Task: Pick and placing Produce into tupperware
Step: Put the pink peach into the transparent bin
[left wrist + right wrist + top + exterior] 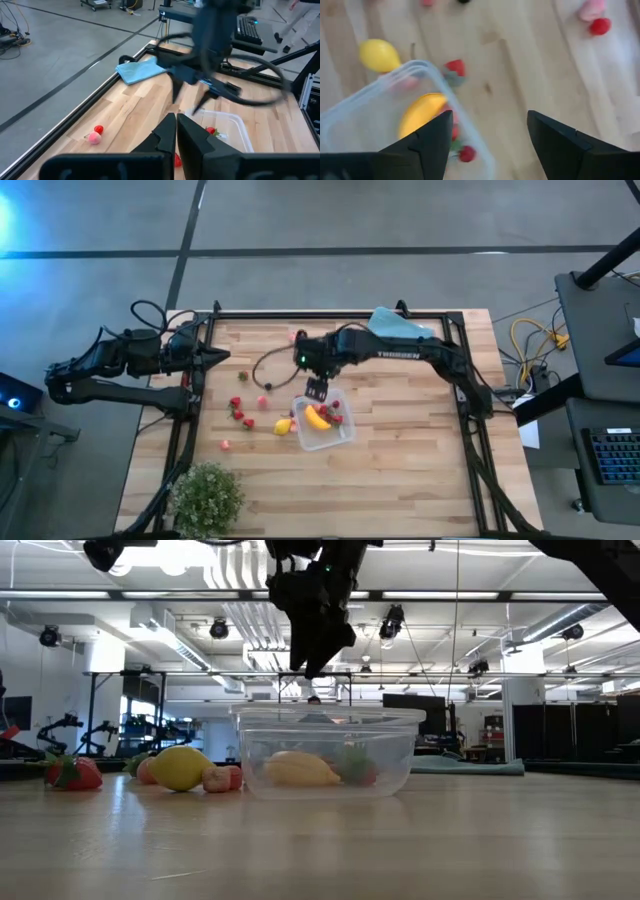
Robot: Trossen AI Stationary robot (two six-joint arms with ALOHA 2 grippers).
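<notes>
The clear tupperware sits mid-table with a yellow banana and red strawberry pieces inside. A yellow lemon lies against its left side. More red and pink pieces lie scattered on the wood to the left. My right gripper hangs open above the box's far left rim, pointing steeply down, with nothing between its fingers. My left gripper waits shut at the table's far left, above the wood.
A folded teal cloth lies at the far edge under the right arm. A leafy green plant stands at the near left corner. A dark cable loops over the wood left of my right gripper. Bare wood spreads near and right of the box.
</notes>
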